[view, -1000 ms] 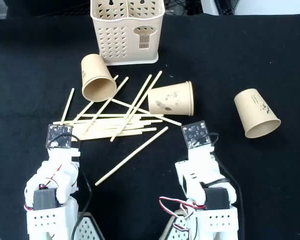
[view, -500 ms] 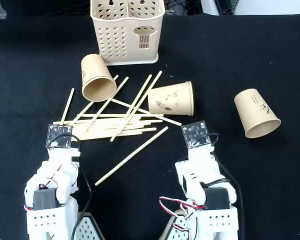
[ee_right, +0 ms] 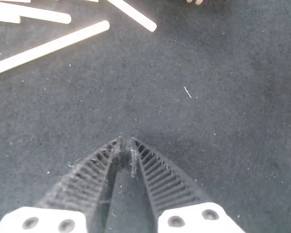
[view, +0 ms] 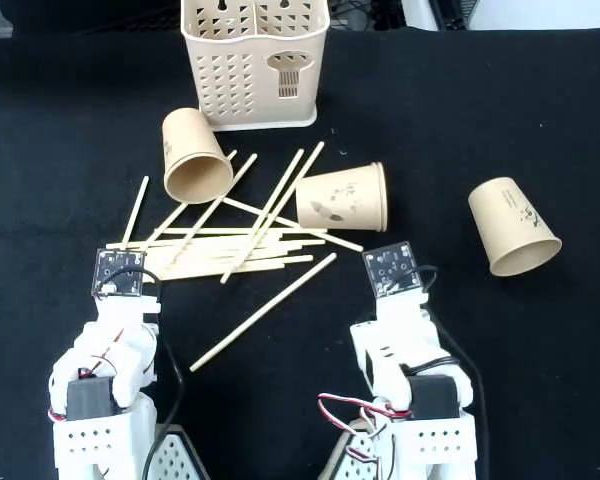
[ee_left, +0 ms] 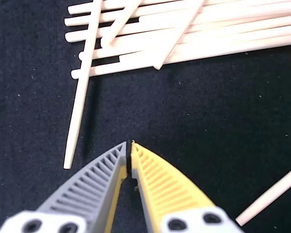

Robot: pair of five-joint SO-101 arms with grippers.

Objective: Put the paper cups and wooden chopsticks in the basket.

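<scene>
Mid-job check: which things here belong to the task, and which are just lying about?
Job: left cup, middle cup, right cup, all on their sides; scattered wooden chopsticks; basket.
Not part of it: black table cover; wires at the arm bases.

A black, lint-flecked cloth (view: 540, 120) covers the whole table (view: 40, 130) before me under even light. Beyond its far edge, a pale surface (view: 540, 12) shows at far right, with dark clutter (view: 358, 12) to its left.
</scene>
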